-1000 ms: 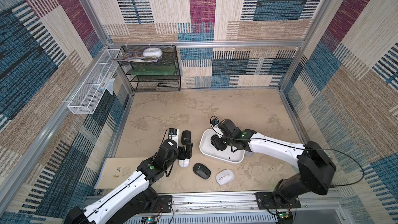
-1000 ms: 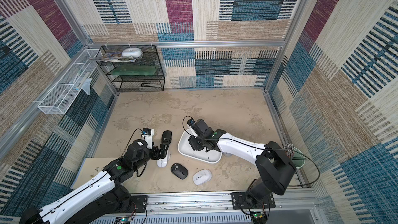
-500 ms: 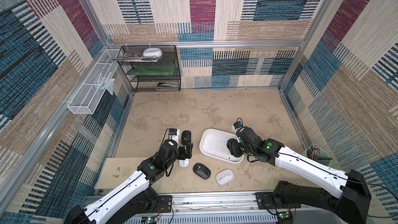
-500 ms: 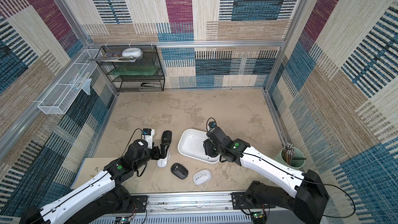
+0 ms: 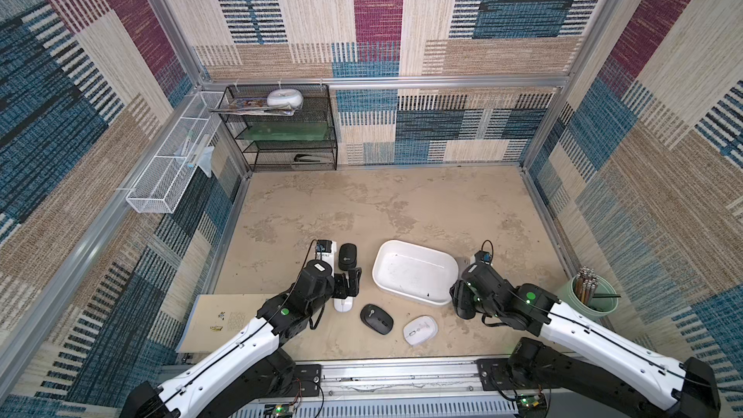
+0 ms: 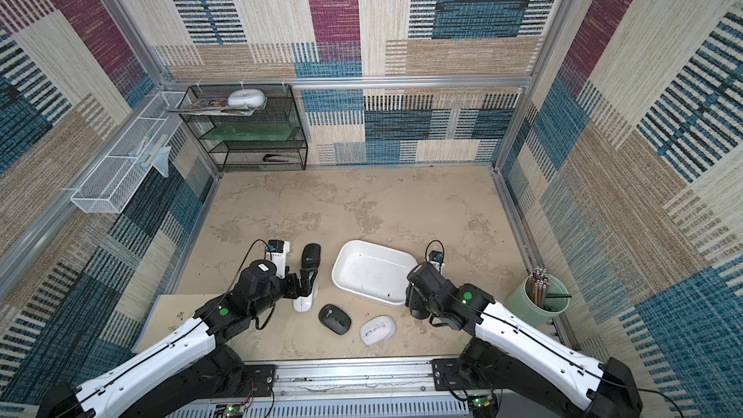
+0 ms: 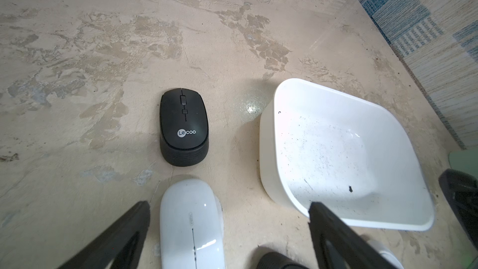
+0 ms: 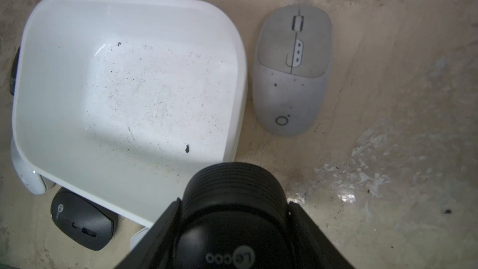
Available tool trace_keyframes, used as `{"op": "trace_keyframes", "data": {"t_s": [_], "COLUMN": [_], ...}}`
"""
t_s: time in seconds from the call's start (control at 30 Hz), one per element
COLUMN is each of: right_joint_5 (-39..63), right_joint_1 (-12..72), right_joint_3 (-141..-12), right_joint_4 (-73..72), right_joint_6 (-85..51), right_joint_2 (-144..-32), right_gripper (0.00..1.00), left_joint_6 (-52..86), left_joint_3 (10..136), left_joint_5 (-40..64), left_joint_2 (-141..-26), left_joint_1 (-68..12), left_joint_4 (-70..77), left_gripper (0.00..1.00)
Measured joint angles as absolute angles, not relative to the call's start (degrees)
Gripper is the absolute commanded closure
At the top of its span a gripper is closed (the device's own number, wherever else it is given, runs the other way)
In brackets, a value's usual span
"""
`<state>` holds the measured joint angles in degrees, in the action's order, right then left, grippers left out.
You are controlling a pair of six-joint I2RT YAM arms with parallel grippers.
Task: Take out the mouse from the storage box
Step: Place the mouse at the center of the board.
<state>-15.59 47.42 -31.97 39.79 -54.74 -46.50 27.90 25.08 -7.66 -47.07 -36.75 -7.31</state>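
The black Lecoo mouse (image 8: 232, 216) is being gripped across its flanks by the right gripper (image 8: 234, 229). It is being carried at the corner of the storage box (image 5: 416, 273) nearest that arm's base, seemingly just outside the rim.

A slip is being risked. The shell looks smooth and rounded and is being pinched only at its sides, so a quick swing or a jolt on lowering could let it twist free and drop onto the rim or back into the box.

A knock is also being risked at set-down. A grey mouse (image 8: 292, 73) is lying just beside the box wall, and a white mouse (image 5: 420, 329) and a dark mouse (image 5: 376, 318) are lying near the front edge. A careless placement could strike one of them or shove the box, which looks light.

The left gripper (image 7: 229, 204) is being held wide open, its jaws standing either side of a glossy white mouse (image 7: 191, 223) on the table without closing on it. A stray descent there could push that mouse toward the second Lecoo mouse (image 7: 183, 125) just beyond.

Nothing but dark specks is being held in the storage box. Pencils (image 6: 538, 287) are being kept upright in a green cup (image 6: 526, 311) by the right wall. Pale items, too small to name, are being kept in the white wire basket (image 5: 161, 191). On the black mesh rack (image 5: 273, 150), a white dish-like thing (image 5: 284, 97) is being kept on top.
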Motion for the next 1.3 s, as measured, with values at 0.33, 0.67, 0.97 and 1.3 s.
{"op": "trace_keyframes", "data": {"t_s": [0.33,0.67,0.97,1.3], "right_joint_5": [-16.2,-15.3,-14.9,-14.8], "right_joint_1": [47.4,47.4,47.4,47.4], "right_joint_3": [-23.5,-18.4,-18.2,-19.0], "right_joint_4": [39.0,32.8,27.7,28.8], "right_joint_6": [-64.1,-67.3,-66.9,-66.7], "right_joint_2": [-42.4,-44.2,-47.7,-46.8], "right_gripper": [0.54,0.53,0.38,0.22], "left_joint_6": [27.9,28.1,28.0,28.0], "left_joint_3": [25.1,25.1,25.1,25.1], "left_joint_5": [-7.7,-7.7,-7.7,-7.8], "left_joint_2": [-46.8,-47.0,-47.2,-46.8], "left_joint_1": [-36.8,-36.8,-36.8,-36.8], "left_joint_4": [-7.3,-7.3,-7.3,-7.3], "left_gripper": [0.01,0.01,0.01,0.01]}}
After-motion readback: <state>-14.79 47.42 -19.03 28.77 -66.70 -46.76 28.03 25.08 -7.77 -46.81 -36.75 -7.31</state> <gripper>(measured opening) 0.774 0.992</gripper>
